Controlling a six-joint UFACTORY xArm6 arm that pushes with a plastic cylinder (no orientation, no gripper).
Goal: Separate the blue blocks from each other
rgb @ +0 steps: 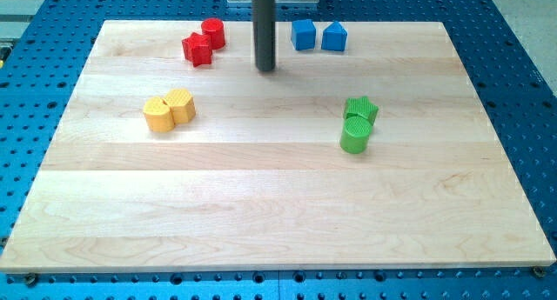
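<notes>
Two blue blocks sit close together near the view's top, just right of centre: a blue cube [302, 35] on the left and a blue triangular block [334, 37] on the right, with a narrow gap between them. My tip [265, 69] is on the board to the lower left of the blue cube, a short way from it, touching no block.
A red star block [197, 50] and a red cylinder [213, 32] sit at the top left. Two yellow blocks [169, 110] touch at the left. A green star block [361, 109] and a green cylinder [355, 134] sit at the right. The wooden board [278, 213] lies on a blue perforated table.
</notes>
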